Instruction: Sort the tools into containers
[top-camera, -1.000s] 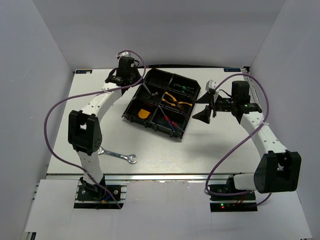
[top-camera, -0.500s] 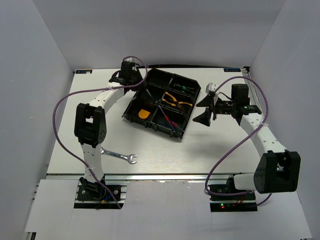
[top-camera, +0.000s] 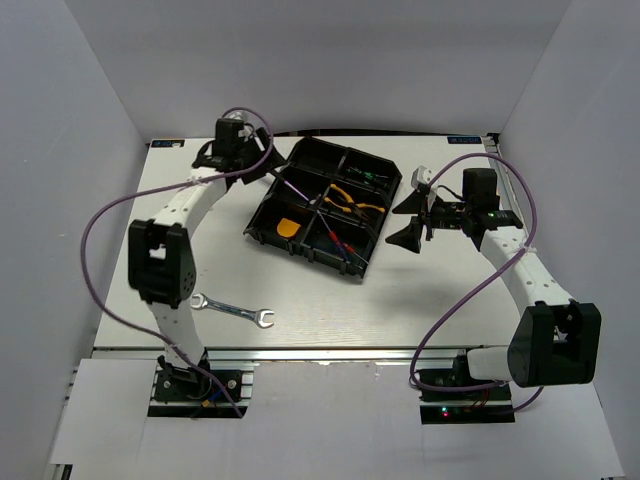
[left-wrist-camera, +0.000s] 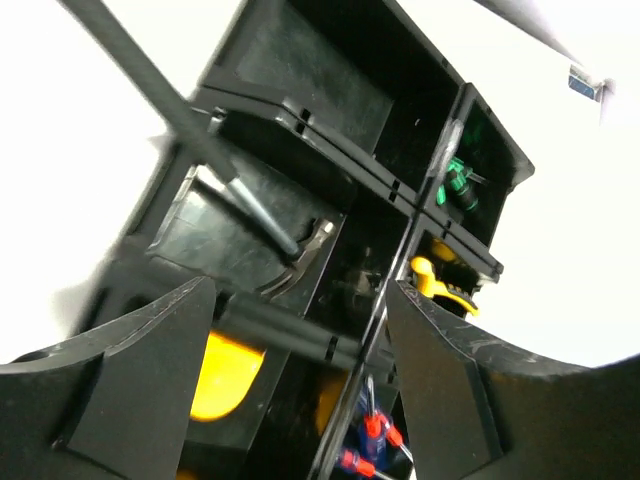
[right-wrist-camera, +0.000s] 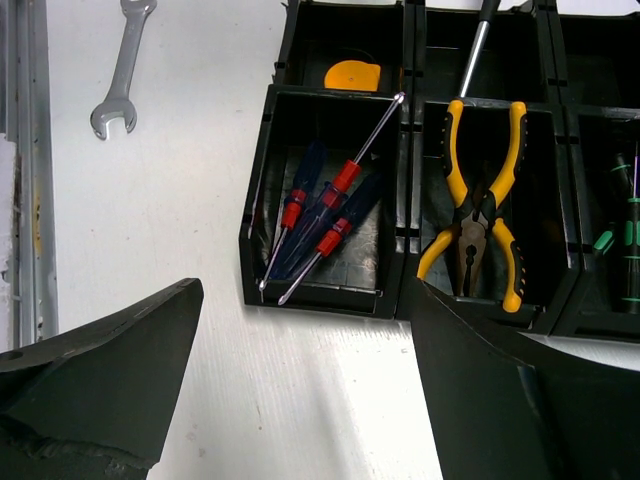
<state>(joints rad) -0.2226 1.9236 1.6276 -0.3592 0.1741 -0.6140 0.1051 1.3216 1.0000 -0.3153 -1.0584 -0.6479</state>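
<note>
Your left gripper (left-wrist-camera: 300, 320) is backing off the hammer (left-wrist-camera: 240, 195), fingers apart like the right gripper's (right-wrist-camera: 305, 300); next you're fetching the wrench (top-camera: 233, 311) by the table's (top-camera: 400, 310) near edge.

I can read no text, brand or number anywhere. The tray (right-wrist-camera: 320, 295) and the wrench (right-wrist-camera: 122, 65) show me no legible marking. A small bluish mark (left-wrist-camera: 583, 82) at the upper right of my left wrist view is too blurred to read.

Wrench (top-camera: 232, 311) on table (top-camera: 420, 300), well apart from tray (top-camera: 312, 256).
</note>
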